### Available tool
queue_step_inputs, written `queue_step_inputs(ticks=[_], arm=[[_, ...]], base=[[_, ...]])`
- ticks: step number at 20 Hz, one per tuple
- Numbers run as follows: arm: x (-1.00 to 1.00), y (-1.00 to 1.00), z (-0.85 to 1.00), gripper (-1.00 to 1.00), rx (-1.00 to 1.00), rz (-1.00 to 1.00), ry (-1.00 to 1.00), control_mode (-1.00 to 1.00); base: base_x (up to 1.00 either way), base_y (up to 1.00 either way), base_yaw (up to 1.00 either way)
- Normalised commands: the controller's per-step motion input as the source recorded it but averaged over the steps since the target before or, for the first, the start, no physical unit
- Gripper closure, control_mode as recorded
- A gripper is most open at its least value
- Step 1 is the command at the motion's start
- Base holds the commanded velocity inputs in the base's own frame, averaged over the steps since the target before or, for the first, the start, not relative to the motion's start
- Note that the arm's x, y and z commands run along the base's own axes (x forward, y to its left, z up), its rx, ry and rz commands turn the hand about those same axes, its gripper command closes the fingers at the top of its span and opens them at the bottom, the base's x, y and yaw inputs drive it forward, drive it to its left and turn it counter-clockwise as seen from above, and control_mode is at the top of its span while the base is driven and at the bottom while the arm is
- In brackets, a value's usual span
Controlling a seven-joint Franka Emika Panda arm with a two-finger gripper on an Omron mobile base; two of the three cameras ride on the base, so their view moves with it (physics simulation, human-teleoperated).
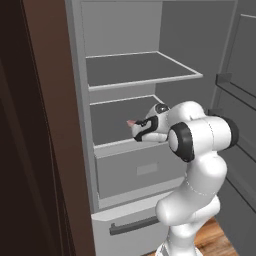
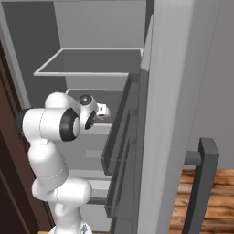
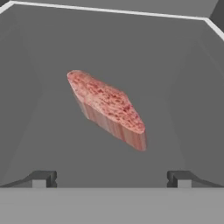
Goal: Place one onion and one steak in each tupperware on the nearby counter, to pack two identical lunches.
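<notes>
Inside the open fridge (image 1: 75, 100), on its lower shelf (image 1: 112, 122), the steak (image 3: 107, 107) lies flat and untouched just ahead of the claw (image 3: 111, 178), whose fingers (image 3: 43, 178) stand wide apart, probably so they can close around the meat's narrow sides.

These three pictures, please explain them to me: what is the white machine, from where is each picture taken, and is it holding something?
The white machine is a robot arm reaching into an open grey fridge. Two pictures come from cameras on its base, behind it to the left and to the right. The third comes from a camera on its hand, looking along the gripper. Its two dark fingertips stand wide apart, so it is open and holds nothing. Ahead of them a red steak lies on the grey shelf. The upper shelf is bare.
</notes>
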Motion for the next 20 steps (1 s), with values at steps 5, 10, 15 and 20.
queue_step_inputs(ticks=[5, 10, 15, 20], arm=[[0.35, 0.00, -0.17, -1.00, 0.00, 0.01, 0.00, -1.00], [0.36, 0.00, -0.17, -1.00, 0.00, 0.00, 0.00, -1.00], [0.34, 0.00, -0.25, -1.00, 0.00, 0.01, 0.00, -1.00], [0.35, 0.00, -0.22, -1.00, 0.00, 0.02, 0.00, -1.00]], base=[[0.00, 0.00, 0.00], [0.00, 0.00, 0.00], [0.00, 0.00, 0.00], [0.00, 0.00, 0.00]])
